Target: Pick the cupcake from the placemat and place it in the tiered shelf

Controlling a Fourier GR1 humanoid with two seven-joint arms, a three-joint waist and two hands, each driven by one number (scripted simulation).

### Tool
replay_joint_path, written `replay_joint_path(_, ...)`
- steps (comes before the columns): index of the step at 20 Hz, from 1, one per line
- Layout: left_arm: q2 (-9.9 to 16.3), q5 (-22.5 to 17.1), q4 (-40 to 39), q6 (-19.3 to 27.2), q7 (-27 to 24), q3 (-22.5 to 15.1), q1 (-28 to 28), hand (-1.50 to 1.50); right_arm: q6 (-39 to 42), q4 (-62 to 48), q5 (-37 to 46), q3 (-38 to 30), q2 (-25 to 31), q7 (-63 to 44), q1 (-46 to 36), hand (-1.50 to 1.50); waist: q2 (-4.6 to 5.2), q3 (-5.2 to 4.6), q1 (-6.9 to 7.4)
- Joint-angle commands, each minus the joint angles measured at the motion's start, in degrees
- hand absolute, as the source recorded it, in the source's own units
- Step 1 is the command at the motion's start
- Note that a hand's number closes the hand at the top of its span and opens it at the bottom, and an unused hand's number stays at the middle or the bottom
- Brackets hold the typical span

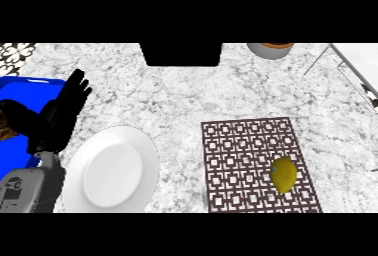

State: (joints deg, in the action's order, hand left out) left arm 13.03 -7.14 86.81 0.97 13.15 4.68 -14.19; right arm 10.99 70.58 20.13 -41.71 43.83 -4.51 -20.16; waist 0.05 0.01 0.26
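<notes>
left robot hand (60,112) upright, fingers straight, apart | beside white plate (111,169) | placemat (258,165) well apart

Marble counter (192,95), grey-veined. Lying directly on it: white plate (111,170) at lower left; brown lattice placemat (244,150) at lower right; blue tray (26,90) at left edge; black box (181,54) and grey pot (269,50) at far edge.

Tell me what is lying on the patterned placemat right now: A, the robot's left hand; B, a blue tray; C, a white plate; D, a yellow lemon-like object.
D: a yellow lemon-like object lies near the right edge of the brown patterned placemat, while the white plate sits on the counter to its left.
</notes>
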Motion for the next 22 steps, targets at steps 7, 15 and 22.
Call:
replay_joint_path(7, -0.8, 0.8, 1.4, 0.4, 1.7, -0.2, -0.2, 0.00, -12.3, -21.3, 0.4, -3.1, 4.4, 12.0, -7.0, -1.50, 0.09, 0.06, 0.34)
replay_joint_path(15, -2.9, 3.1, -0.3, 1.4, -0.2, -1.8, -0.5, 0.00, -9.8, -32.6, -4.2, -6.1, 13.7, 20.1, -10.5, -1.50, 0.12, 0.05, 0.02)
replay_joint_path(22, -0.2, -0.2, -2.8, -2.0, -1.3, 1.9, -1.3, 0.00, 8.6, -44.4, -8.9, -7.7, 22.5, 18.6, -8.8, -1.50, 0.25, 0.09, -0.08)
